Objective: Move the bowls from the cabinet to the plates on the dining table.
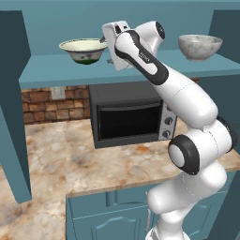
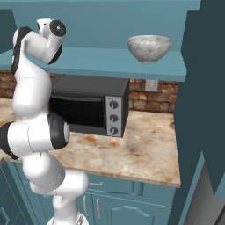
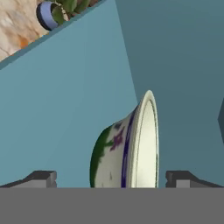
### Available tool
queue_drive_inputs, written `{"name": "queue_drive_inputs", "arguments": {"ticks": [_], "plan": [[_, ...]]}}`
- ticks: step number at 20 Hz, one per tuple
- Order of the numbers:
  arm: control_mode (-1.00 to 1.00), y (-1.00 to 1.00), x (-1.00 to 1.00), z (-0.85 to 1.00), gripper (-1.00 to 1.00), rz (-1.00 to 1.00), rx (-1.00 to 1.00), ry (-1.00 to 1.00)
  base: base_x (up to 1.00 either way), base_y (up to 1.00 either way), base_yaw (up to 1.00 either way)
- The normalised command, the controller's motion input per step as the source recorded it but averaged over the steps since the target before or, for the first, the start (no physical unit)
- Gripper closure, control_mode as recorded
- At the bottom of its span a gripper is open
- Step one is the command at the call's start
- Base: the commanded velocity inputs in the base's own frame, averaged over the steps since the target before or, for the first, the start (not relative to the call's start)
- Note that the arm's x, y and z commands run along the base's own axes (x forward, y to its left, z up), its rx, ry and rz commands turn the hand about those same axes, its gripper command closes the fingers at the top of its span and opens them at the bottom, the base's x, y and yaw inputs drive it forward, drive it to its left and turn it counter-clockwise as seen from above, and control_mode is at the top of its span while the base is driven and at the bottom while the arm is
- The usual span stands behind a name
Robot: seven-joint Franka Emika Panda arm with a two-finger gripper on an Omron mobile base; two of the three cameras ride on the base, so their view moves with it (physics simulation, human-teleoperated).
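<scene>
Our arm (image 1: 187, 117) goes up from the base, bends at a big round joint, and leans up and to the left toward the teal shelf (image 1: 140, 70) of the cabinet (image 2: 202, 88). The hand is turned on its side up there, right next to the pale yellow-green bowl (image 1: 83, 49).

In the hand view, our tool (image 3: 111, 179) is wide apart — one dark fingertip (image 3: 41, 178) on one side of the bowl (image 3: 127, 151) and the other on the far side. The bowl sits between them with its rim turned sideways in that view, because the hand is rolled over. We cannot tell if the tips touch it. We see green and purple marks on its outside.

The grey-white stone bowl (image 2: 149, 47) stands upright on the same shelf, well apart from the first one, off to the right.

Under the shelf a dark microwave (image 1: 131, 115) sits on the beige, rust-blotched surface (image 2: 145, 154) — against a brick wall (image 1: 54, 105).
</scene>
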Motion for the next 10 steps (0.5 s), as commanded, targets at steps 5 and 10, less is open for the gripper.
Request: {"name": "queue_drive_inputs", "arguments": {"ticks": [5, 10], "plan": [[-1.0, 0.12, 0.28, -0.06, -1.0, 0.0, 0.0, 0.0, 0.0, 0.0, 0.0], [-1.0, 0.11, 0.28, -0.07, -1.0, 0.0, 0.0, 0.0, 0.0, 0.0, 0.0]]}}
